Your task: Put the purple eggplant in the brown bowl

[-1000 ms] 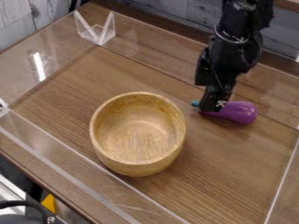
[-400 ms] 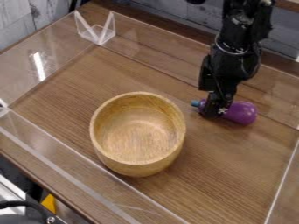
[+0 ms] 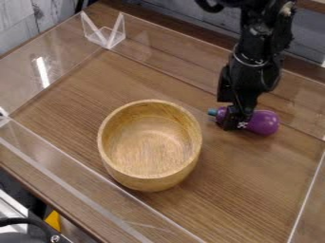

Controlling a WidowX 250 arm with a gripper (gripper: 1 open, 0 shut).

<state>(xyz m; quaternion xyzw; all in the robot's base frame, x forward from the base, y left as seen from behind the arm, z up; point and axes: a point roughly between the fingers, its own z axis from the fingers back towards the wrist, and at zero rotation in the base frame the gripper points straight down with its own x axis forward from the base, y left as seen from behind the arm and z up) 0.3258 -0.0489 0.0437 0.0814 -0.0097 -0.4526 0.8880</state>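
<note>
Tabletop [image 3: 152, 71]: wood-grain surface inside clear low walls, carrying everything here. Nothing on it is shifting.

Brown bowl [image 3: 150, 144]: sitting upright toward the near left, empty, wide mouth facing up. It is in the same spot as a second ago.

My arm: I am coming down from above at the right side. Compared with a second ago I am sitting noticeably lower, and my lower end is now closing in on the eggplant's stem end.

My gripper [image 3: 233, 110]: pointing straight down, jaws spread wide and released, grasping nothing. The fingertips are partly hiding the eggplant's left end, so I cannot tell whether they are already touching it or just above it.

Purple eggplant [image 3: 259, 121]: lying on its side on the tabletop, well to the right of the bowl, blue-green stem cap pointing left toward the bowl. It is not moving between views.

Reading: the descent is nearly finished. I judge the next need is to clench on the eggplant, then lift and carry it left over the bowl. The glossy rounded body could slip or roll if I am pinching too near the end.
</note>
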